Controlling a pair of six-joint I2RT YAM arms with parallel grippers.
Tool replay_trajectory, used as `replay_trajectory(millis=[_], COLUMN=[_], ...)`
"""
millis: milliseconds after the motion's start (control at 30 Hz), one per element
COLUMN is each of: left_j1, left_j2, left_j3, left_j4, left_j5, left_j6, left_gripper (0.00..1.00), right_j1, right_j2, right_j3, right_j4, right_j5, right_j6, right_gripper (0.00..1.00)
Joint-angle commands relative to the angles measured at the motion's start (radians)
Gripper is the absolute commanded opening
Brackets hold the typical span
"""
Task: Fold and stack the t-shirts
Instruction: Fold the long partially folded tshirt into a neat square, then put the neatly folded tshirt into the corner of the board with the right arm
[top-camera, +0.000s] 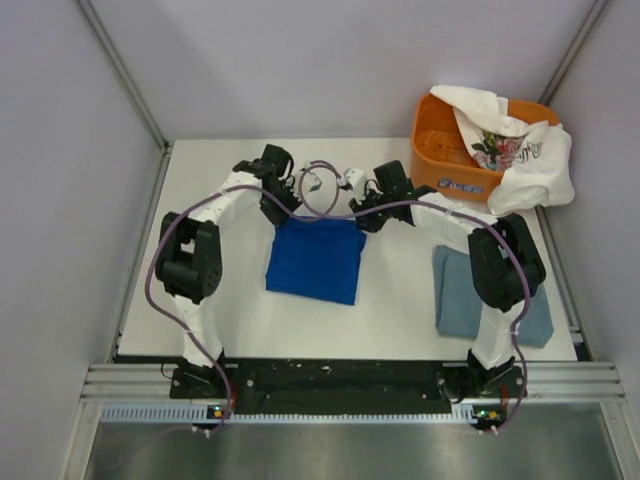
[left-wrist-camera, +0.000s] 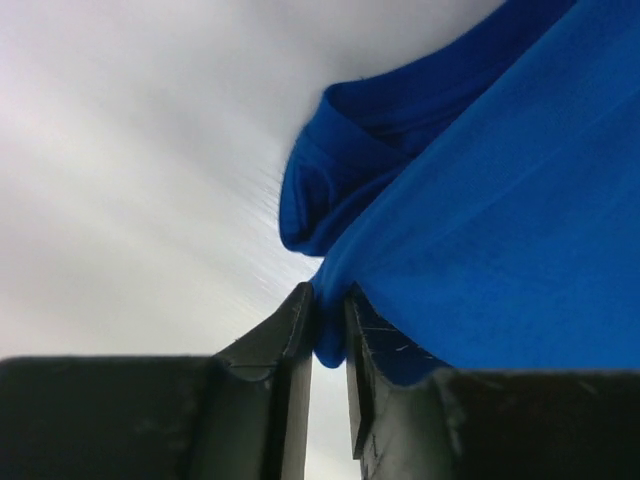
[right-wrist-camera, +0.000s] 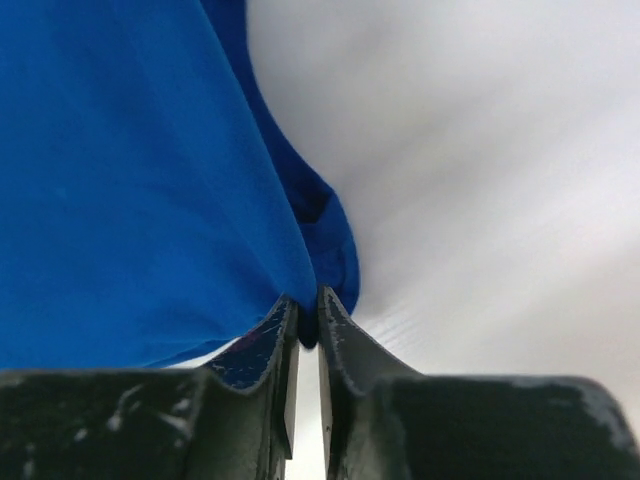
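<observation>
The royal-blue t-shirt (top-camera: 315, 260) lies folded into a rectangle at the table's middle. My left gripper (top-camera: 282, 212) is at its far left corner and my right gripper (top-camera: 366, 218) at its far right corner. In the left wrist view a fold of the blue cloth (left-wrist-camera: 500, 220) sits pinched between the tips of the left gripper (left-wrist-camera: 330, 320). The right wrist view shows the right gripper (right-wrist-camera: 308, 315) shut on an edge of the blue cloth (right-wrist-camera: 130, 180). A folded grey-blue t-shirt (top-camera: 455, 290) lies at the right, partly under the right arm. A white floral t-shirt (top-camera: 530, 160) hangs over the basket.
An orange plastic basket (top-camera: 445, 160) stands at the back right corner of the white table (top-camera: 200, 180). Grey walls close in the table on three sides. Both arm bases are bolted to the near rail.
</observation>
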Motion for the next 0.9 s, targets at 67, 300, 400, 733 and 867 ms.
replay_trajectory(millis=[67,300,400,733,867], left_j1=[0.019,0.054,0.053,-0.001,-0.001], left_j2=[0.096,0.070,-0.036,-0.366,-0.357], left_j3=[0.107,0.224,0.123,-0.374,-0.484], left_j4=[0.117,0.107,0.114,0.068,0.091], left_j5=[-0.169,-0.214,-0.156,0.144,0.116], left_j6=[-0.028,-0.099,-0.134,-0.126,-0.108], left_gripper=[0.34,0.40,0.41,0.29,0.28], right_j1=[-0.047,-0.090,-0.087,-0.037,-0.037], right_j2=[0.117,0.114,0.021,-0.176,-0.155], right_j3=[0.125,0.201,0.114,-0.253,-0.353], right_j4=[0.022,-0.105,-0.105,0.149,0.334], right_j5=[0.174,0.305,0.229,-0.011,-0.077], right_j6=[0.143,0.358,0.456,0.766,0.901], right_gripper=[0.23,0.36,0.45,0.78,0.78])
